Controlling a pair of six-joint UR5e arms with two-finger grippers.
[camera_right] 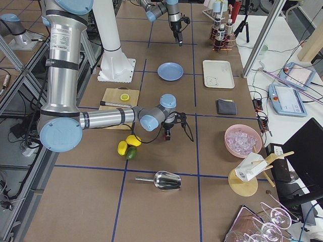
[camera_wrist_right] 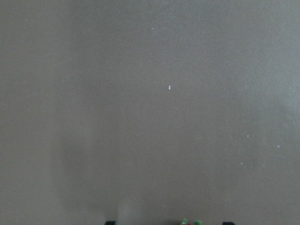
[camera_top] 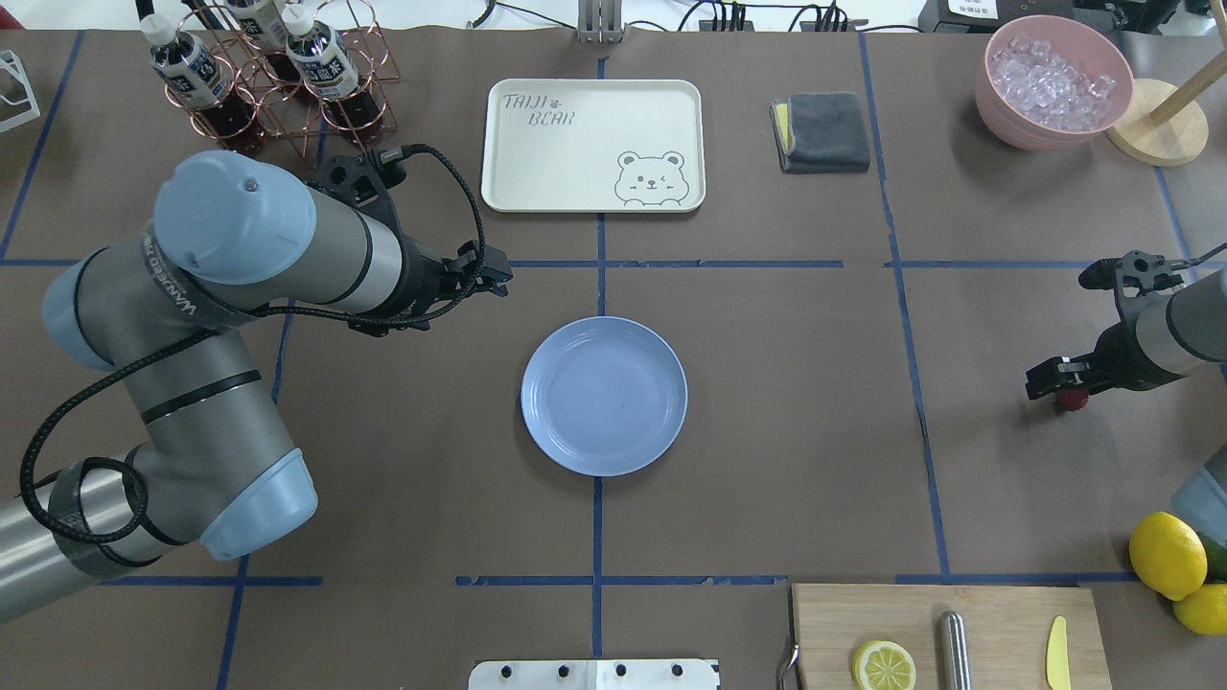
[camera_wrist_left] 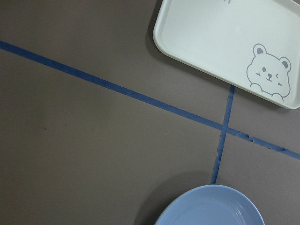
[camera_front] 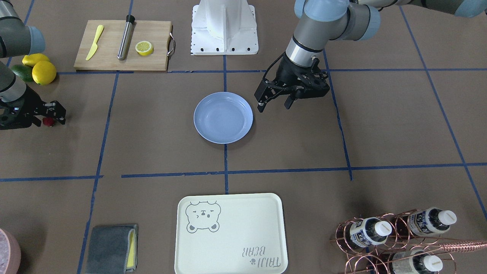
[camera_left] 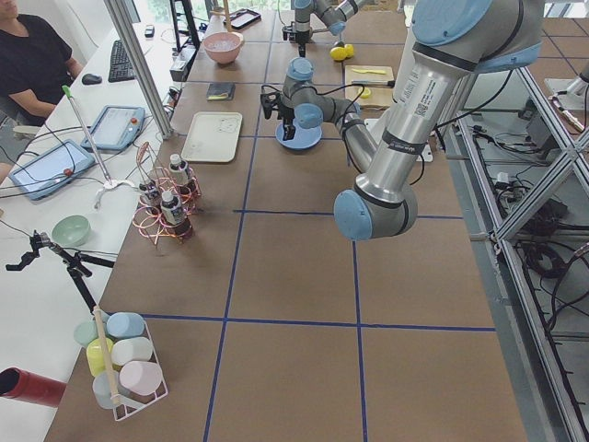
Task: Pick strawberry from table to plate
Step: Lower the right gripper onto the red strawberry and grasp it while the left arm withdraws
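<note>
Straddling the strawberry (camera_top: 1072, 399), the right claw (camera_top: 1058, 387) stood apart, unclamped; next it likely needed closing, then carrying to the plate (camera_top: 604, 396).

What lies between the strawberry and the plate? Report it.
Between the strawberry and the plate there is only bare table, crossed by one blue tape line; the overhead view shows it.

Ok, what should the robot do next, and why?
Probably close the right end effector: it seems to sit open around the strawberry, not yet pinching it, and the blue plate is empty.
</note>
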